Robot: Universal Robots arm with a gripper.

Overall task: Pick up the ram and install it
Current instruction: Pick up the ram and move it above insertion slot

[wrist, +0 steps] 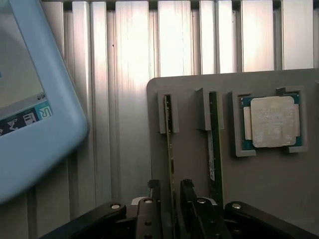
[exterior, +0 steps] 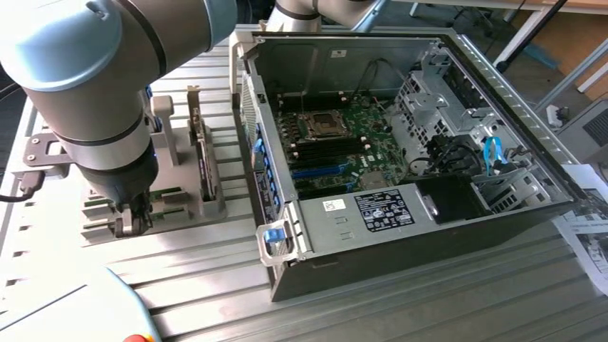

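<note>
Two green ram sticks stand on edge in slots of a grey holder [wrist: 189, 159]. My gripper [wrist: 170, 196] is low over the holder and straddles the first ram [wrist: 169, 144], one finger [wrist: 153, 204] on each side with a small gap left, so it is open. The second ram [wrist: 214, 149] stands one slot over, untouched. In the exterior view the gripper [exterior: 133, 217] sits down on the holder [exterior: 181, 203] at the exterior view's left, apart from the open computer case [exterior: 314, 235]. The motherboard [exterior: 357, 146] lies inside, with its long memory slots [exterior: 328, 153] uncovered.
A square silver processor chip [wrist: 271, 122] rests in its own pocket of the holder. A light-blue tablet [wrist: 35, 104] lies on the ribbed metal table [wrist: 129, 74] close to the holder. A flat drive [exterior: 202, 142] stands upright in the holder. Papers [exterior: 589, 242] lie at the exterior view's right.
</note>
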